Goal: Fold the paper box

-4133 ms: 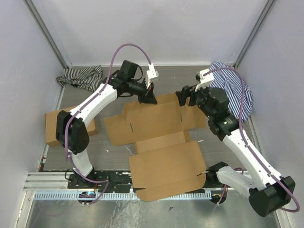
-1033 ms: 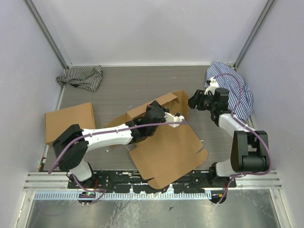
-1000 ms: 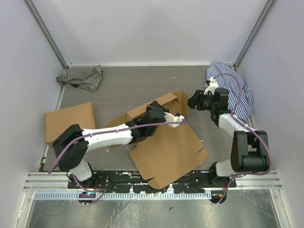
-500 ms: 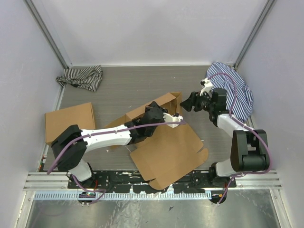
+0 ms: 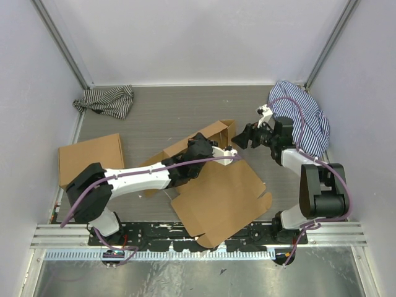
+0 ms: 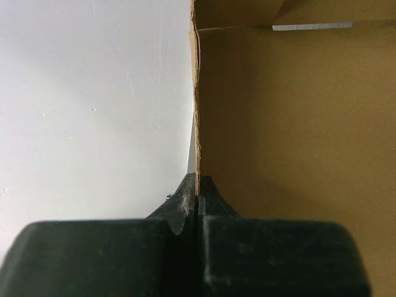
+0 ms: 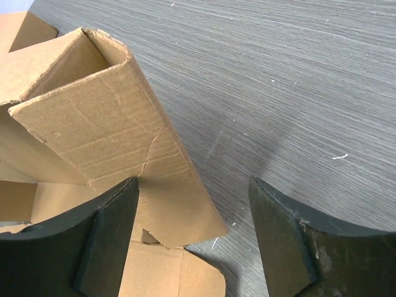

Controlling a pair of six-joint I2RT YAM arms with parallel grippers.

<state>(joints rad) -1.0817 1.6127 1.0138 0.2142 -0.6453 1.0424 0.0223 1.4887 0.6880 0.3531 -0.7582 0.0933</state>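
The grey wood-grain table (image 5: 173,111) lies under two claws, one on each arm. One paper box (image 5: 223,198) is a partly folded brown sheet. Its broad panel spreads on the near side of both claws, and a raised wall with a corner flap stands between them. The left claw (image 6: 198,187) is pressed fully together on the thin edge of an upright panel of this box, and the cardboard edge runs straight out from between its fingers (image 6: 179,207). The right claw (image 7: 193,185) is spread wide and grips nothing. The folded corner flap of the box sits just ahead of the gap, close to one finger (image 7: 108,235); whether that finger touches the card cannot be told. One flat cardboard box (image 5: 90,158) lies well to the left of the left claw, near the side wall. There are two cloths. A black-and-white striped cloth (image 5: 105,100) is bunched in the far corner, well beyond and left of the left claw, and a blue-striped cloth (image 5: 306,117) is heaped just behind the right claw.
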